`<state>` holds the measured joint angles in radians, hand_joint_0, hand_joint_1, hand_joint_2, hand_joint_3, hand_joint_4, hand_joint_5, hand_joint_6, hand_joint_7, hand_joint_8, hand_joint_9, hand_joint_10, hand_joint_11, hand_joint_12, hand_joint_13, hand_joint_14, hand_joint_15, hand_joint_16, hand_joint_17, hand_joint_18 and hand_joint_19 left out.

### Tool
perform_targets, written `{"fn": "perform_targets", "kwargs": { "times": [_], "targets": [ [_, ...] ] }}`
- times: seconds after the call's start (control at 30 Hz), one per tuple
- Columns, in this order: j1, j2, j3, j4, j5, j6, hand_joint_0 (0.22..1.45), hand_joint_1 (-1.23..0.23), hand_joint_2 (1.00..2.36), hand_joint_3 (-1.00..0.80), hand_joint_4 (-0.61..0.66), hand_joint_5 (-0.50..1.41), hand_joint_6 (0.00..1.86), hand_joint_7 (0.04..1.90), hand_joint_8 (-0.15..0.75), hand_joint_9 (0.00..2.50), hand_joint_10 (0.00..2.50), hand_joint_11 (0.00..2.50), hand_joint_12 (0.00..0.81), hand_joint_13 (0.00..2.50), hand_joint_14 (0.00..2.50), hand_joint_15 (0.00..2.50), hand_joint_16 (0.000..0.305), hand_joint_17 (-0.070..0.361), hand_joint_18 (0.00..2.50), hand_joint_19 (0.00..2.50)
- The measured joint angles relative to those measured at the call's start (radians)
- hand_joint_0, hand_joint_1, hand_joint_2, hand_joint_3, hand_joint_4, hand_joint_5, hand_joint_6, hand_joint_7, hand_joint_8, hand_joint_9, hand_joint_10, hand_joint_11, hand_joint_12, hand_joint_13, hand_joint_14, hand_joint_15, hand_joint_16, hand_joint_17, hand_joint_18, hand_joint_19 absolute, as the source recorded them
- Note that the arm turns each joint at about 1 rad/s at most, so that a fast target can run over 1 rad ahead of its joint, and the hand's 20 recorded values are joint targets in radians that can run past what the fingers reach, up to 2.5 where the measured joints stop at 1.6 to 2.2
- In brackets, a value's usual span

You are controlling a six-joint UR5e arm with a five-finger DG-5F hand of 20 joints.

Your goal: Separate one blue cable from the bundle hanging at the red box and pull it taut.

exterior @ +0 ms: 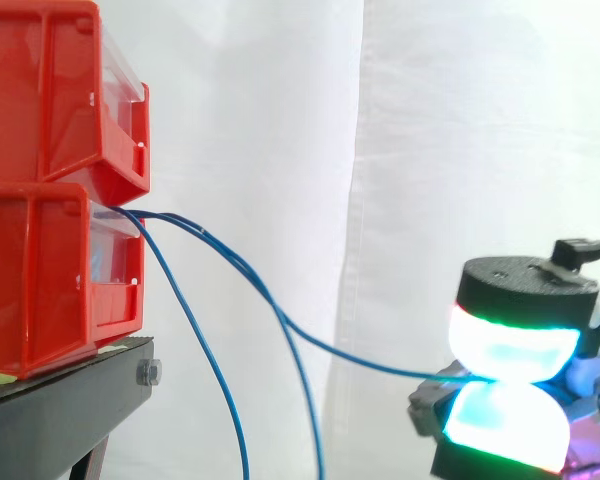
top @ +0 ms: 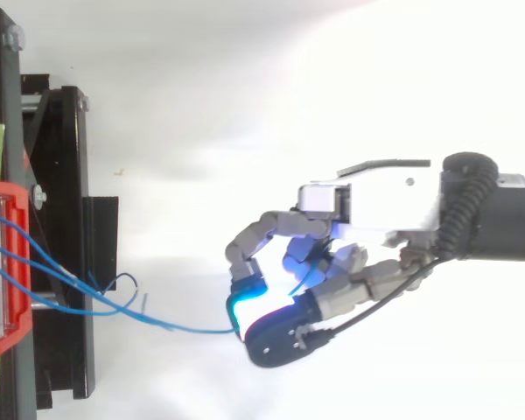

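Backdrop: white curtain [exterior: 460,120] hangs behind red bins [exterior: 50,270] on a black stand [exterior: 70,395].
Hand: in the top view the hand [top: 367,206] sits at 3 o'clock from the bins. Two glowing pads [exterior: 510,345] are pressed together on one blue cable [exterior: 360,358].
Cable: it runs from the lower bin's lip toward 4 o'clock into the pinch, with a shallow sag.
Strands: the other blue strands [exterior: 230,400] hang toward 6 o'clock, apart from the held one.
Done: one cable looks picked out and gripped.
Left: judging by the sag, it needs more pull toward 3 o'clock before it is taut.
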<state>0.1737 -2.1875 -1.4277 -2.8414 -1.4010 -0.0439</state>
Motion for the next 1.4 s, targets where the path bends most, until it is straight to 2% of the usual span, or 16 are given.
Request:
{"fn": "perform_targets", "kwargs": {
  "times": [0.13, 0.27, 0.4, 0.67, 0.93, 1.4],
  "targets": [
    [0.001, 0.037, -0.052, 0.033, 0.047, 0.003, 0.71, -0.78, 1.03, -0.04, -0.14, -0.18, 0.89, 1.42, 0.322, 1.05, 2.03, 1.71, 0.381, 0.98, 2.50, 1.51, 0.043, 0.097, 1.43, 1.49],
    [-0.002, 0.047, -0.068, 0.042, 0.074, 0.016, 0.71, -0.78, 1.03, -0.04, -0.15, -0.18, 0.89, 1.42, 0.314, 1.05, 2.03, 1.69, 0.381, 0.97, 2.50, 1.50, 0.044, 0.098, 1.43, 1.49],
    [-0.009, 0.053, -0.070, 0.039, 0.077, 0.029, 0.71, -0.78, 1.03, -0.05, -0.14, -0.18, 0.89, 1.43, 0.321, 1.05, 2.03, 1.69, 0.380, 0.98, 2.50, 1.49, 0.043, 0.098, 1.44, 1.49],
    [-0.039, 0.059, -0.073, 0.035, 0.087, 0.056, 0.71, -0.78, 1.03, -0.05, -0.14, -0.18, 0.89, 1.43, 0.322, 1.06, 2.02, 1.72, 0.381, 0.98, 2.50, 1.51, 0.043, 0.098, 1.44, 1.49],
    [-0.033, 0.059, -0.073, 0.043, 0.121, 0.038, 0.71, -0.78, 1.03, -0.05, -0.15, -0.18, 0.89, 1.43, 0.321, 1.05, 2.03, 1.69, 0.381, 0.98, 2.50, 1.51, 0.044, 0.099, 1.44, 1.48],
    [-0.031, 0.059, -0.074, 0.043, 0.125, 0.019, 0.71, -0.78, 1.03, -0.05, -0.14, -0.18, 0.89, 1.42, 0.316, 1.07, 2.00, 1.71, 0.378, 0.97, 2.50, 1.53, 0.044, 0.099, 1.42, 1.47]
  ]
}}
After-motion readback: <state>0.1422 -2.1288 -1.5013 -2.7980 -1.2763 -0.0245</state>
